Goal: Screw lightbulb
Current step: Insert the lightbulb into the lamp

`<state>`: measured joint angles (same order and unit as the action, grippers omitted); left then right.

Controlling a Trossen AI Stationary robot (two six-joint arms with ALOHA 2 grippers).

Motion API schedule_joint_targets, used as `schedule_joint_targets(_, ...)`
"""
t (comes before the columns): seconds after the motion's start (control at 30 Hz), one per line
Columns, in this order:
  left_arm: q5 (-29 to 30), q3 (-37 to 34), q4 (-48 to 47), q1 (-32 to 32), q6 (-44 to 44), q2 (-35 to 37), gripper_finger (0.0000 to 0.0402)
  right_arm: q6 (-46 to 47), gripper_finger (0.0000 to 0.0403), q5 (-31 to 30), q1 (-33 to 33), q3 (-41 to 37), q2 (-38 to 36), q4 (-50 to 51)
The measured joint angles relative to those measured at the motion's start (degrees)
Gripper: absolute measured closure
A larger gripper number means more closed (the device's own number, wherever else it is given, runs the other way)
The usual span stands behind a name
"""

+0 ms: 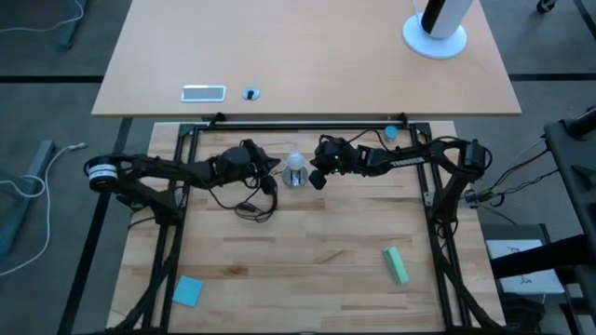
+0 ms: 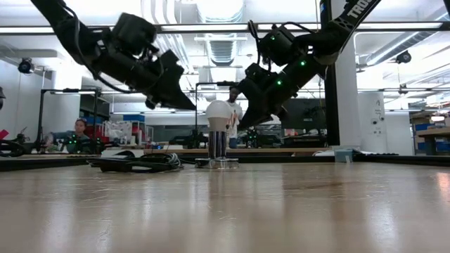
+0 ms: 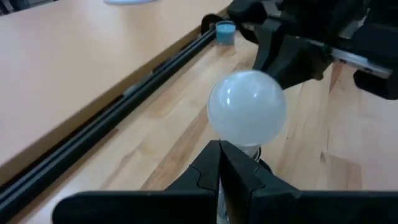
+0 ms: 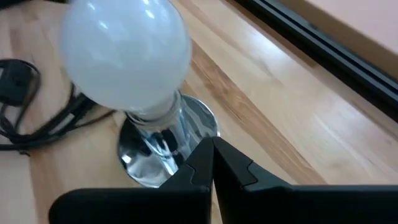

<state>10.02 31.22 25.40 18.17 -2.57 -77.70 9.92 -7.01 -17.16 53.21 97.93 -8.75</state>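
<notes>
High view | lightbulb point(image 1: 295, 165) between claws — left claw point(image 1: 272, 167) clenched | right claw point(image 1: 315, 174) clenched, both apart from it

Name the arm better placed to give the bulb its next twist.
Probably right. The lightbulb stands in the socket; both shut grippers flank it without touching, but the right gripper hangs beside the glass, the left gripper slightly farther.

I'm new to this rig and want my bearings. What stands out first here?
The frosted lightbulb stands upright in the silver socket at mid-table. The left gripper and right gripper, both shut, flank it, neither holding it. A black cord trails from the socket.
</notes>
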Motion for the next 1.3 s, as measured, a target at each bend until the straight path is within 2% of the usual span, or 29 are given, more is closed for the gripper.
schedule_joint_targets(0.1, 0.0, -0.2, -1.3, 0.0, 0.2, 2.3, 0.0402, 0.0, 0.0403, 0.3, 0.1, 0.0, 0.0, -0.9)
schedule_joint_targets(0.23, -2.6, -0.2, -3.1, -0.1, 0.1, 4.2, 0.0402, 1.0, 0.0403, 5.1, 0.1, 0.0, 0.0, -3.8)
schedule_joint_targets(0.57, -3.7, -0.3, -4.2, -0.5, 0.2, 2.4, 0.0402, 2.4, 0.0403, 8.5, 0.3, 0.0, 0.0, -7.1)
schedule_joint_targets(0.87, -3.8, -0.3, -2.8, -0.6, 0.1, 0.9, 0.0402, 3.3, 0.0403, 6.8, 0.3, 0.0, 0.1, -8.1)
schedule_joint_targets(1.03, -4.2, -0.3, -1.0, -0.6, 0.4, 0.8, 0.0402, 3.4, 0.0403, 2.2, 0.2, 0.0, 0.1, -6.6)
schedule_joint_targets(1.3, -4.2, -0.2, 6.9, -0.6, 2.1, -4.3, 0.0402, 2.3, 0.0403, 4.3, 0.3, 1.7, 0.1, -6.6)
